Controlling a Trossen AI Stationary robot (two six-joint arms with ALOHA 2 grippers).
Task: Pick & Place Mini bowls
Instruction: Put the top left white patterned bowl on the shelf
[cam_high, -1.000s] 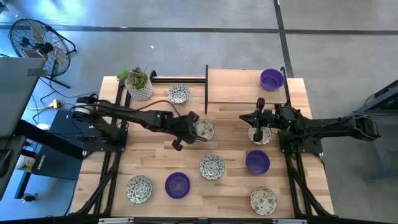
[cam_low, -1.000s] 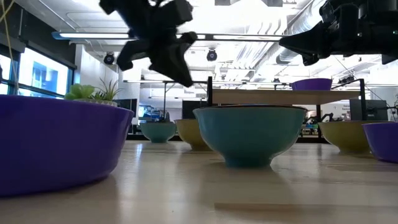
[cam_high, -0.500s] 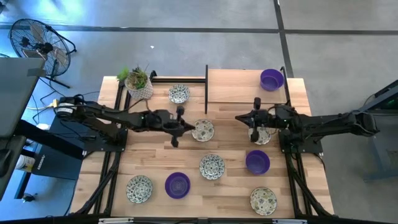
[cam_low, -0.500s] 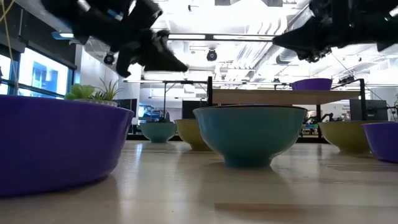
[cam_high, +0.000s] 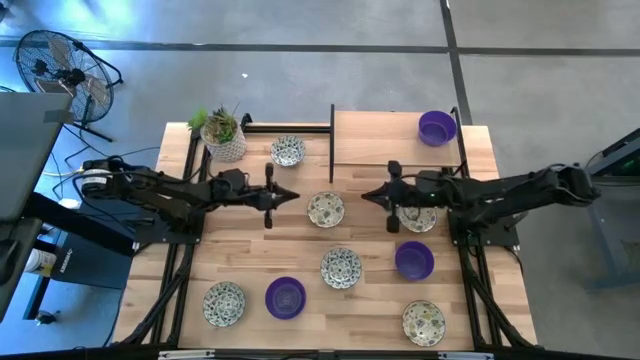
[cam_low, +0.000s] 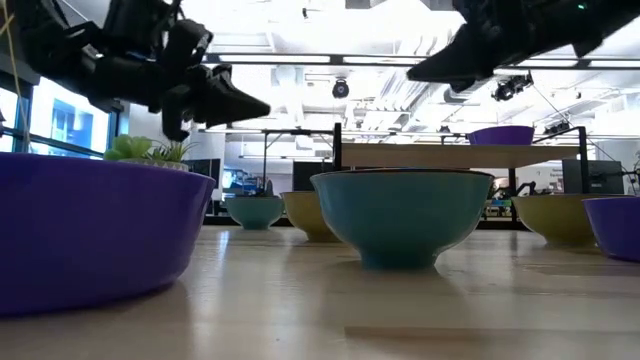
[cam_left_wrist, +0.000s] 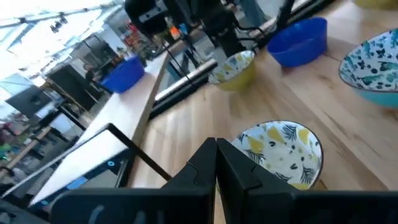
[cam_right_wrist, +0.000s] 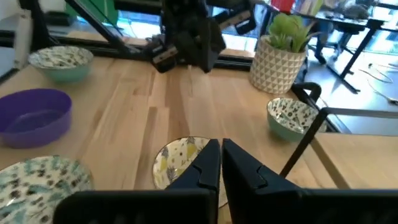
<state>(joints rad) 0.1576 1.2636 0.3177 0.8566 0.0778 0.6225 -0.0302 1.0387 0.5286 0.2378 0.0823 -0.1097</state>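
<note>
Several mini bowls stand on their bases on the wooden table (cam_high: 250, 250): patterned ones, such as the centre bowl (cam_high: 326, 209) and one under the right arm (cam_high: 417, 216), and purple ones (cam_high: 285, 297) (cam_high: 413, 259). Another purple bowl (cam_high: 437, 127) sits on the raised shelf. My left gripper (cam_high: 285, 197) (cam_left_wrist: 216, 155) hovers shut just left of the centre bowl (cam_left_wrist: 283, 152), pointing at it. My right gripper (cam_high: 368, 195) (cam_right_wrist: 220, 158) hovers shut to that bowl's (cam_right_wrist: 177, 158) right, pointing left. In the low view both grippers (cam_low: 258, 104) (cam_low: 415, 75) hang well above the table.
A white pot with a green plant (cam_high: 223, 134) stands at the far left corner beside a patterned bowl (cam_high: 288, 151). A black rail frame (cam_high: 331, 140) borders the shelf. More patterned bowls sit near the front edge (cam_high: 224, 303) (cam_high: 341, 267) (cam_high: 424, 321).
My left gripper drew back from over the centre bowl toward the table's left edge and tipped level, pointing right. My right gripper moved from over the bowl beneath it toward the table's centre. No bowl has moved.
</note>
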